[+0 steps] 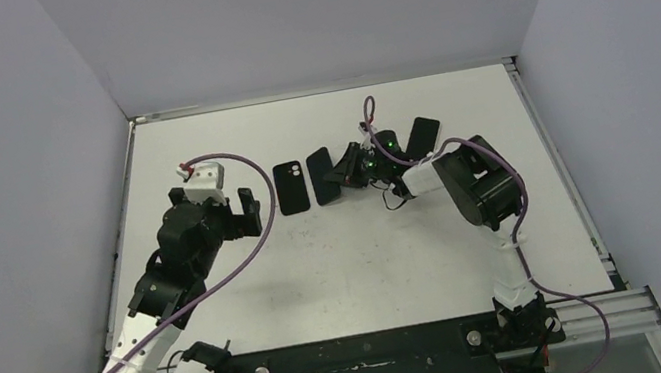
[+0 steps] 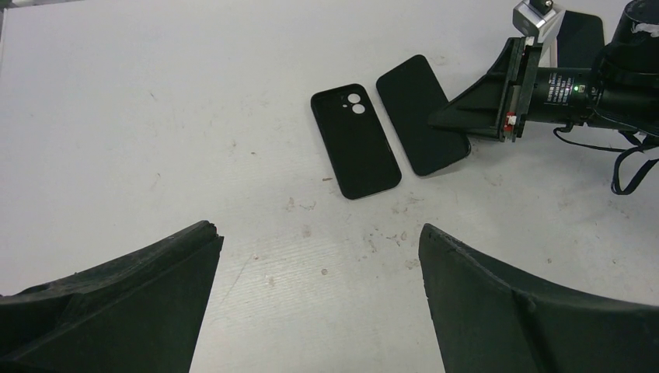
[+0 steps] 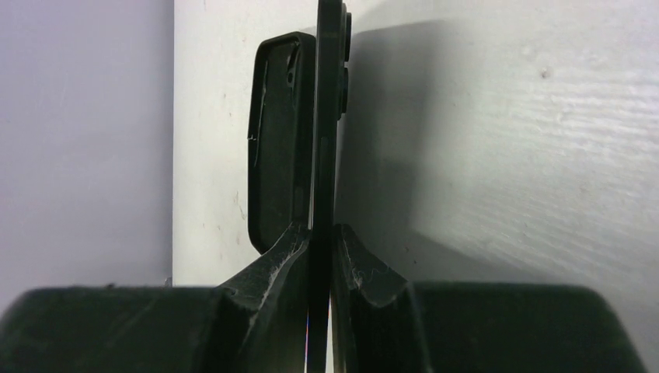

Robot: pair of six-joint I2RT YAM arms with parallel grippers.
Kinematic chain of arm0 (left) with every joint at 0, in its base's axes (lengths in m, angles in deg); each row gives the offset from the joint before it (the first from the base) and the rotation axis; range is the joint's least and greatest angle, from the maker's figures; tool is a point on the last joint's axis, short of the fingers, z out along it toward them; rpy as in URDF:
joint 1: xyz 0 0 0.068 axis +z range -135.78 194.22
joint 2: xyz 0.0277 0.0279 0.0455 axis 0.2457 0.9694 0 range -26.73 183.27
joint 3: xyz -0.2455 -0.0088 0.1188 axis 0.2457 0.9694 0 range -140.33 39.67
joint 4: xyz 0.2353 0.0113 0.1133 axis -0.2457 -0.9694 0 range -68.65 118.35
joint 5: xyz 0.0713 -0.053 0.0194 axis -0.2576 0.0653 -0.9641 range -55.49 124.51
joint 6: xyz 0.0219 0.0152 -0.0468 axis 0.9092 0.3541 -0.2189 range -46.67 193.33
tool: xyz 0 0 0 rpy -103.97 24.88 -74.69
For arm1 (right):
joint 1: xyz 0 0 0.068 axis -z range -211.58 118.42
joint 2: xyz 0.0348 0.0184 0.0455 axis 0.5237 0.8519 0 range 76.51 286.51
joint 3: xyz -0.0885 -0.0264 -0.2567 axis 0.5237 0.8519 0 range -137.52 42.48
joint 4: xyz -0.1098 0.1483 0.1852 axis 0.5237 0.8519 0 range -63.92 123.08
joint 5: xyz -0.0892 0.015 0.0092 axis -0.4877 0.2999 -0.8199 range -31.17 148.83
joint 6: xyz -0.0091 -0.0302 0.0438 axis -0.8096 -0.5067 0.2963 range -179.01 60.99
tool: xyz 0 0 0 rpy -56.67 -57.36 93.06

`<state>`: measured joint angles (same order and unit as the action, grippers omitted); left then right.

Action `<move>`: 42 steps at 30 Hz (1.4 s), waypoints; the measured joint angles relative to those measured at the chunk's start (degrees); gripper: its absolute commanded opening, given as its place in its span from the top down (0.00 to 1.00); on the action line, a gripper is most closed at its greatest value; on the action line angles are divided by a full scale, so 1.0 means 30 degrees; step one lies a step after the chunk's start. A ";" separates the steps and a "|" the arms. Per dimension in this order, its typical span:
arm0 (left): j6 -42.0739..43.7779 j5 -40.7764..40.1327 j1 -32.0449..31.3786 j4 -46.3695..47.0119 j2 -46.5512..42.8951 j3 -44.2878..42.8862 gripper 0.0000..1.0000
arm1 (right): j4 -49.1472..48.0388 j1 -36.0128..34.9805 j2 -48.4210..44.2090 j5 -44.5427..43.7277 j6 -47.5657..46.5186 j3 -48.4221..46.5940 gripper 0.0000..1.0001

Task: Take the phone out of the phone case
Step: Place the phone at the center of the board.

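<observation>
Nearest the arm bases, the left end effector (image 2: 317,233) hangs over the white desk (image 2: 140,116) with its two fingers spread wide and nothing between them, pointed toward the middle of the work area. Just beyond it lies the phone case (image 2: 356,148), flat on the desk and empty, the desk showing white through its two camera holes. Right beside the case, almost parallel to it and apart by a narrow gap, is the phone (image 2: 423,109), a plain black slab out of its case. The right end effector (image 3: 322,237) reaches in from the right and is clamped tight on the phone's edge; the phone may be resting on the desk or lifted slightly. Farther back, behind the right wrist, sits another dark flat slab (image 1: 421,136).
</observation>
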<state>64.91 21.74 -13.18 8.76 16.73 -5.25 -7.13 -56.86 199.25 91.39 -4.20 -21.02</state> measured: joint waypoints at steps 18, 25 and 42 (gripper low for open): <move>0.0051 -0.0051 -0.0284 -0.0007 -0.0058 0.0073 0.03 | -0.0160 -0.0342 0.1049 0.0787 -0.0022 -0.1217 0.40; 0.0051 -0.0080 -0.0423 0.0000 -0.0066 0.0073 0.03 | 0.3643 -0.0386 -0.0466 -0.0532 -0.3373 -0.1625 0.32; 0.0233 -0.0612 -0.1107 -0.0007 -0.0794 0.0109 0.03 | 1.1701 0.0495 -0.8575 -0.8429 -1.1730 -0.0226 0.00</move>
<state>65.60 19.90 -16.50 8.73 14.35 -4.92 27.97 -55.37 173.52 66.10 -39.39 -21.70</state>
